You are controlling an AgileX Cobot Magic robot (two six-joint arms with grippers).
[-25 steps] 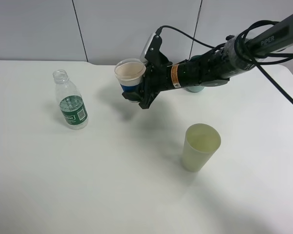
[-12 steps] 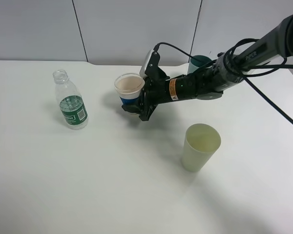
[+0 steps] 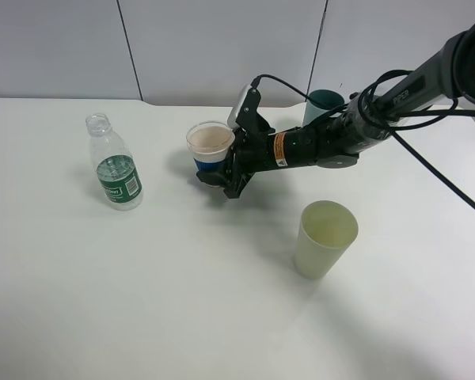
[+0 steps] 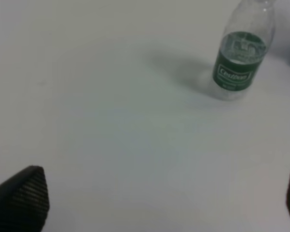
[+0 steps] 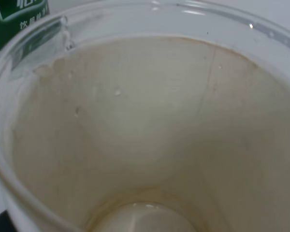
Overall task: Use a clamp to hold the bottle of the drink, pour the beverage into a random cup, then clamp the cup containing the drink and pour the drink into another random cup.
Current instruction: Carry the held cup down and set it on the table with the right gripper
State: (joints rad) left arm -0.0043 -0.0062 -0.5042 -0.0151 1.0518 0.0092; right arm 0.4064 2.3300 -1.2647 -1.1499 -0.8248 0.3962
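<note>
The blue-banded cup [image 3: 210, 141] stands upright left of the table's middle, low over or on the surface; I cannot tell which. My right gripper [image 3: 214, 169], the clamp on the black arm, is shut on its lower half. The cup's pale inside [image 5: 145, 125] fills the right wrist view, with a few drops on the wall. The bottle [image 3: 115, 164] stands uncapped at the left, its green label [image 5: 19, 17] just past the cup's rim. The teal cup [image 3: 324, 102] stands behind the right arm. My left gripper [image 4: 154, 195] is open over bare table, well short of the bottle [image 4: 241, 53].
A pale yellow-green cup [image 3: 325, 237] stands right of the middle, toward the front of the white table [image 3: 182, 293]. The right arm's black cables [image 3: 427, 158] loop over the table's right side. A grey panelled wall [image 3: 222, 39] runs along the back.
The right arm has come down and drawn back slightly, lowering the blue-banded cup toward the table. The teal cup now shows behind the arm. The bottle has not moved.
</note>
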